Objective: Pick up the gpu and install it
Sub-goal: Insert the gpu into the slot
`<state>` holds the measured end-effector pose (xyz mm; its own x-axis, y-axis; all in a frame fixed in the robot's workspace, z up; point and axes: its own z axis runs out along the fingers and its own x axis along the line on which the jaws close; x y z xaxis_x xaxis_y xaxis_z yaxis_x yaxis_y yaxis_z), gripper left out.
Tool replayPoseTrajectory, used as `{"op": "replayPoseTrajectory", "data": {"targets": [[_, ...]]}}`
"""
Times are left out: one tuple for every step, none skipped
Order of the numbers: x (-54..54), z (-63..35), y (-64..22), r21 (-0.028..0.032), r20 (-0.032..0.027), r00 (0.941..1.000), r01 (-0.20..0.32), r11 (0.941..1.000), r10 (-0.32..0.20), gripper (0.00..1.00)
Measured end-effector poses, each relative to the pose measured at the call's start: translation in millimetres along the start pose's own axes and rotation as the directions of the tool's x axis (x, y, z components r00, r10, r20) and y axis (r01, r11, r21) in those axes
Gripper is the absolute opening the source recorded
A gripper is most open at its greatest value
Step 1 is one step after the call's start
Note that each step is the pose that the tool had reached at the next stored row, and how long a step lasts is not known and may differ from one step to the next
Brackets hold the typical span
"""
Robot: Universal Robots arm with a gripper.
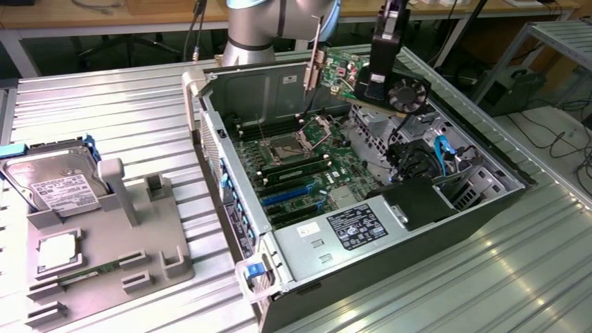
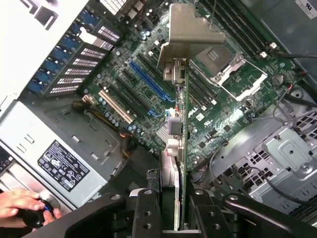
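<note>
The gpu (image 1: pixel 344 73), a green card with a round black fan (image 1: pixel 408 94) and a silver end bracket (image 1: pixel 314 66), hangs tilted in the air above the back of the open computer case (image 1: pixel 222 173). My gripper (image 1: pixel 378 83) is shut on it near the fan end. In the wrist view the gpu (image 2: pixel 181 119) is edge-on, bracket (image 2: pixel 190 34) farthest from me, clamped at my gripper (image 2: pixel 176 220) between the black fingers (image 2: pixel 147 213). Beneath it lies the motherboard with its blue slots (image 2: pixel 148 82), also seen at the blue slots (image 1: pixel 287 195) in the exterior view.
In the exterior view, a power supply (image 1: pixel 356 227) sits at the case's near side and a drive cage with cables (image 1: pixel 434 163) at its right end. On the exterior view's left, a grey fixture (image 1: pixel 111 250) holds a hard drive (image 1: pixel 55 186), a processor (image 1: pixel 57 253) and a memory stick (image 1: pixel 88 272). A person's hand (image 2: pixel 20 206) rests by the power supply.
</note>
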<state>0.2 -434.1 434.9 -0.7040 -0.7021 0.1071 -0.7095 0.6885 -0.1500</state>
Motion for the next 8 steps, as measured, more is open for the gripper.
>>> {"op": "replayPoseTrajectory", "data": {"targets": [[0.0,0.0,0.0,0.0011,0.0014,1.0,0.01,1.0,-0.01,0.28],[0.0,-0.1,0.0,0.0026,0.0032,0.9997,0.022,0.9998,-0.022,0.28],[0.0,-0.1,0.0,0.0043,0.0053,0.9993,0.037,0.9993,-0.037,0.28],[0.0,-0.1,0.0,0.0061,0.0076,0.9986,0.052,0.9986,-0.052,0.28],[0.0,-0.1,0.0,0.008,0.0101,0.9975,0.069,0.9976,-0.069,0.28],[0.0,0.0,0.0,0.0095,0.0121,0.9966,0.082,0.9966,-0.082,0.28],[0.0,0.0,0.0,0.011,0.0138,0.9954,0.094,0.9955,-0.094,0.28],[0.0,0.0,0.0,0.0128,0.0159,0.994,0.108,0.994,-0.109,0.28]]}}
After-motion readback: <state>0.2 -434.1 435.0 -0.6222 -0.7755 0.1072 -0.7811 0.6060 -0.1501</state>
